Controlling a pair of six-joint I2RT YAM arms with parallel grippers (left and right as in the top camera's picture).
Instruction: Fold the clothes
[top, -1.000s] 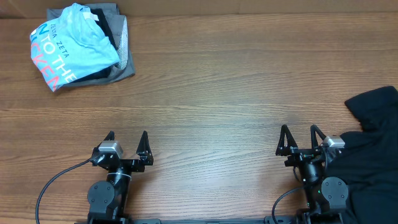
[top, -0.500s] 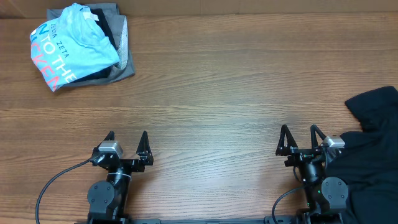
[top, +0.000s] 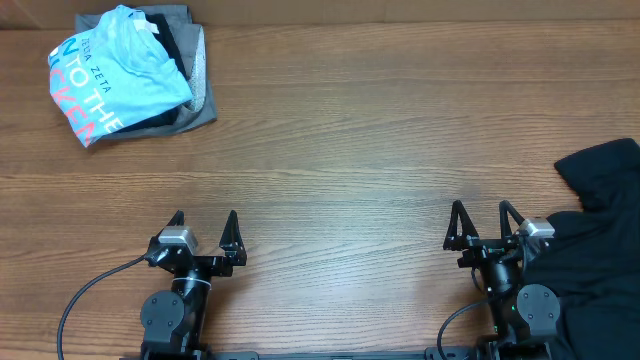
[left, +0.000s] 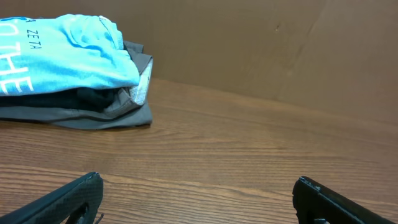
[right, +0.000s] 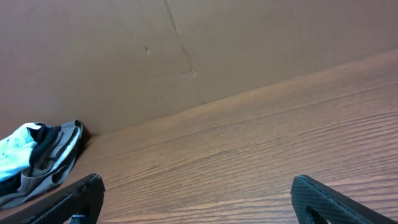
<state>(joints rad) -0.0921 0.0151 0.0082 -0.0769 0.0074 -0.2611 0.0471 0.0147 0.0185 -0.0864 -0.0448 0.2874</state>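
Two open, empty grippers faced a bare stretch of the desk (top: 350, 150) as we looked down from overhead: the left gripper (top: 205, 215) and the right gripper (top: 481, 207) each had its jaws spread wide with nothing between them.

We judged the main risk to be the heap itself. The black T-shirt (top: 600, 230) lay crumpled at the desk's right edge, toward the near right corner, and it ran out of the picture, so we could not tell whether any of it hung over the side. A pinch taken from such a bunch could catch several layers at once. A pull could also drag the fabric across the right arm's own body, which the cloth appeared to touch.

A second hazard, in our view, was the pile at the far left corner, where a light blue tee (top: 110, 70) sat on grey folded garments (top: 200, 105). A reach there would take the wrong clothes.

The shirt lay just beside the right gripper, on its outer side and slightly behind its fingertips. It was well apart from the left gripper. Neither wrist camera showed it.
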